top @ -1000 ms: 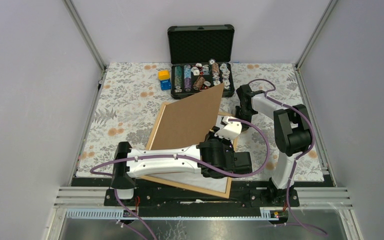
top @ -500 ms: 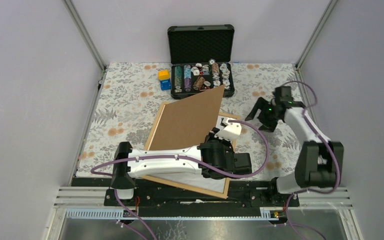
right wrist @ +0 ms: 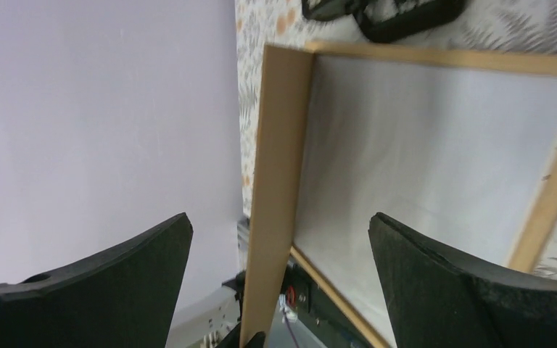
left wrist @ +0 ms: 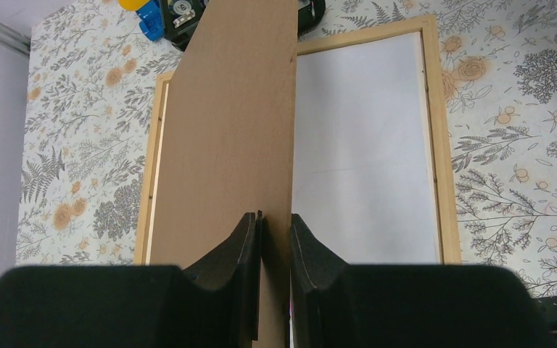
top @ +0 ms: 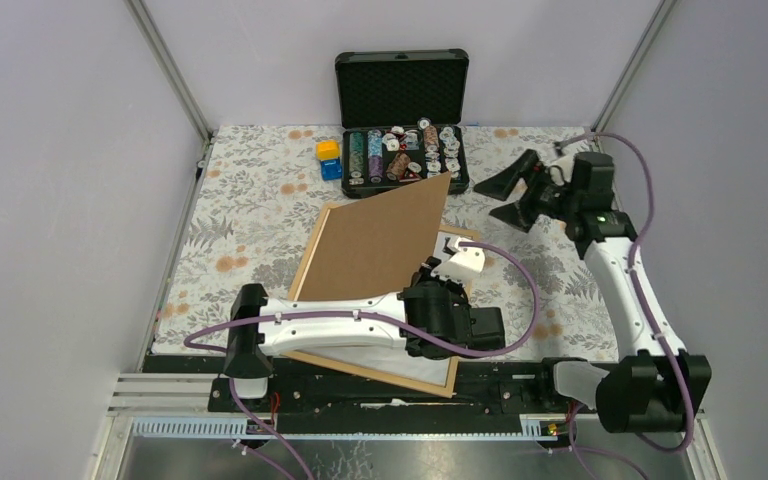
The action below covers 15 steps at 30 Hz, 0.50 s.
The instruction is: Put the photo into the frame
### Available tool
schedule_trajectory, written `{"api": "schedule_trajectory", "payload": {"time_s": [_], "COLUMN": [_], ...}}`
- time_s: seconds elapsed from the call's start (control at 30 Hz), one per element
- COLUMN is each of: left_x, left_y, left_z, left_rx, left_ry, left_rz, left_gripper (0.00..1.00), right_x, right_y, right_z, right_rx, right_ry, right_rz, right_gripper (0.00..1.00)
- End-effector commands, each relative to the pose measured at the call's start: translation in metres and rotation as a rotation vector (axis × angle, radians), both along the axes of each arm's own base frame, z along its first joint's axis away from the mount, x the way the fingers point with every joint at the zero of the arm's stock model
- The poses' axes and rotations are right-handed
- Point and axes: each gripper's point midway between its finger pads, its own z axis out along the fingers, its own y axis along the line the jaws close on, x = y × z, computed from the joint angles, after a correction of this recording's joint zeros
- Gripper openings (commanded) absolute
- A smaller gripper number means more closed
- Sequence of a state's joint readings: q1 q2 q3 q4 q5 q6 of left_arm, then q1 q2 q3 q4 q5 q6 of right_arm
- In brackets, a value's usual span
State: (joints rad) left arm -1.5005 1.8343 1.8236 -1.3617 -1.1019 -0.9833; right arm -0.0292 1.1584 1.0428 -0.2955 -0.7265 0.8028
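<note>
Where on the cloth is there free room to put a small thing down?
Widest bare patch: the cloth left of the frame, up to the left wall, nearer than the blocks. A narrower strip lies right of the frame, under the right arm. Crowded: between case, board and right claw.

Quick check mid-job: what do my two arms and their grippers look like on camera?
The left arm and right arm have white links between bulky black joints; a purple cable loops along each. The left gripper and right gripper have black, curved, tapering fingers.
</note>
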Motion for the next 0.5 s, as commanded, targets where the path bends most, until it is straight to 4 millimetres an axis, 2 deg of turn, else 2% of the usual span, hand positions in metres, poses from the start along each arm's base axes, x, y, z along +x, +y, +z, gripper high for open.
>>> {"api": "schedule_trajectory", "payload": {"time_s": [0.0, 0.1, 0.17, 0.27, 0.3, 0.33, 0.4, 0.47], "left_x": [-0.001, -0.001, -0.001, -0.002, -0.003, -0.003, -0.007, -0.012], "left_y": [-0.013, -0.015, -0.015, -0.017, -0.018, -0.018, -0.021, -0.026], "left_z": [-0.001, -0.002, -0.005, -0.009, -0.009, -0.011, -0.011, -0.011], "left_rx": [-0.078, -0.073, -0.068, -0.065, -0.062, -0.061, -0.064, -0.077], "left_ry": [0.025, 0.024, 0.027, 0.036, 0.039, 0.044, 0.059, 0.081], "left_rz": [0.014, 0.013, 0.013, 0.012, 0.010, 0.008, -0.020, -0.065], "left_gripper": [0.07, 0.07, 0.07, 0.10, 0.20, 0.34, 0.60, 0.78], "right_x": [-0.014, -0.025, -0.031, -0.041, -0.043, -0.045, -0.047, -0.048], "right_y": [0.050, 0.078, 0.092, 0.106, 0.108, 0.108, 0.107, 0.107], "right_z": [0.023, 0.022, 0.013, -0.003, -0.006, -0.009, -0.016, -0.024], "right_rx": [0.041, 0.053, 0.049, 0.043, 0.043, 0.041, 0.033, 0.030], "right_ry": [-0.031, -0.030, -0.006, 0.028, 0.029, 0.031, 0.032, 0.036], "right_rz": [0.160, 0.232, 0.268, 0.310, 0.316, 0.318, 0.313, 0.312], "right_gripper": [1.00, 1.00, 0.99, 0.90, 0.84, 0.81, 0.77, 0.75]}}
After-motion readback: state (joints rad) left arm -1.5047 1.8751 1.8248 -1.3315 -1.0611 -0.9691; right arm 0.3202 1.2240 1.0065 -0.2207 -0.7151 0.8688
